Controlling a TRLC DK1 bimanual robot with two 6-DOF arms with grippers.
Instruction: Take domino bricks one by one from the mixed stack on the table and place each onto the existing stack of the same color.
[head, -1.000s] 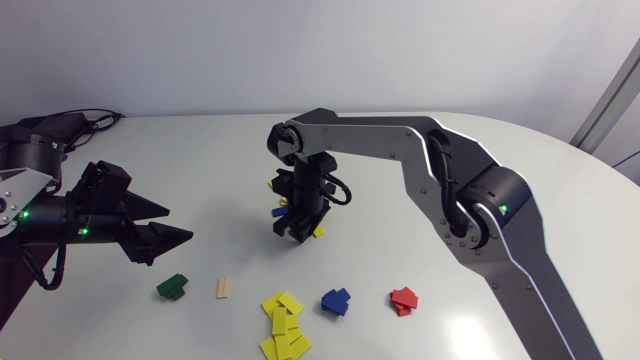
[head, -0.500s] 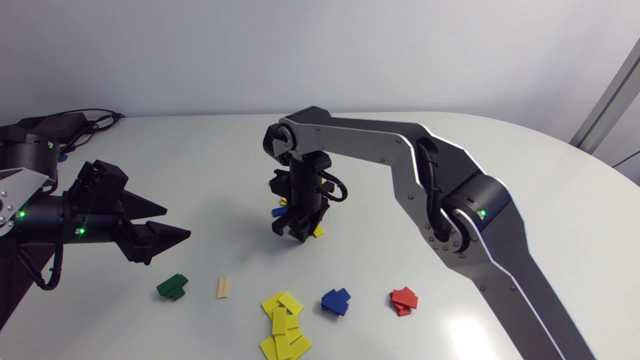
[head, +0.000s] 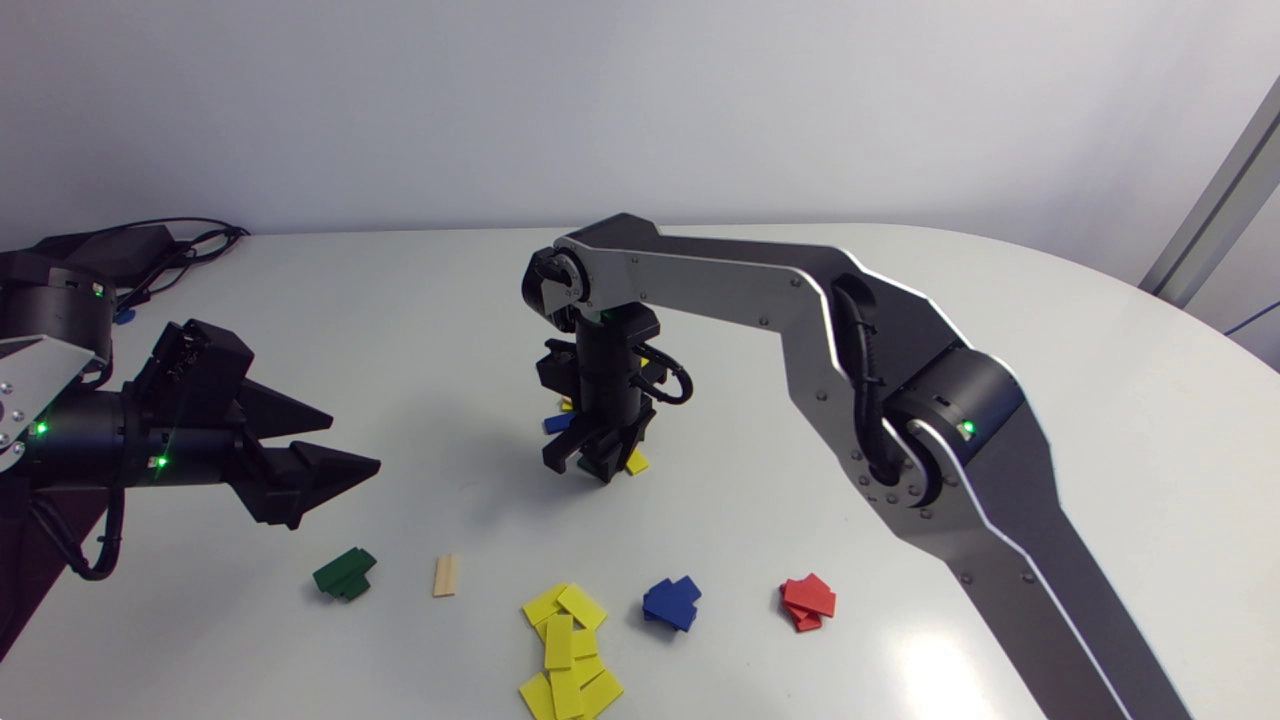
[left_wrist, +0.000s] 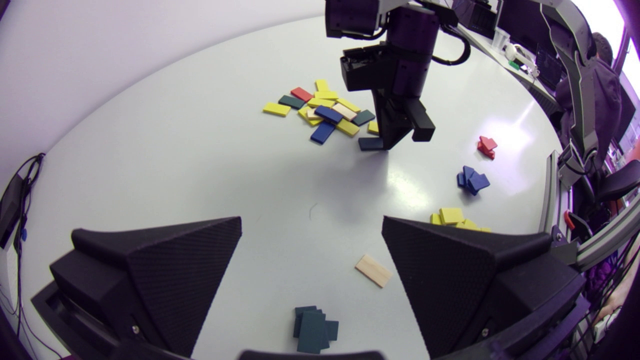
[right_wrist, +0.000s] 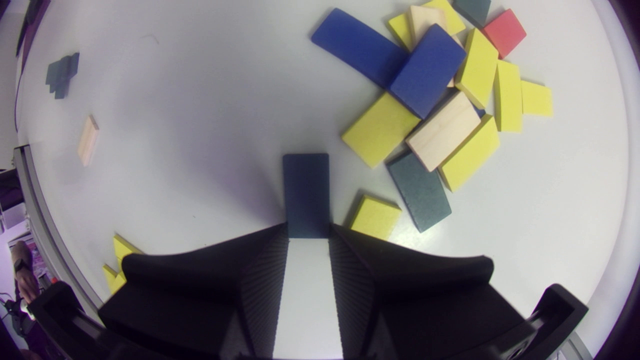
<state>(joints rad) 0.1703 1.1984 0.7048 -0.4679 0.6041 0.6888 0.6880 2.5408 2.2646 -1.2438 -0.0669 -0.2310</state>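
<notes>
Well, your right claw (right_wrist: 307, 232) pinched one dark brick (right_wrist: 305, 192) at its tips, beside the mixed stack (right_wrist: 440, 100), likely to lift it alone; your left claw (left_wrist: 311, 222) hung spread.
</notes>
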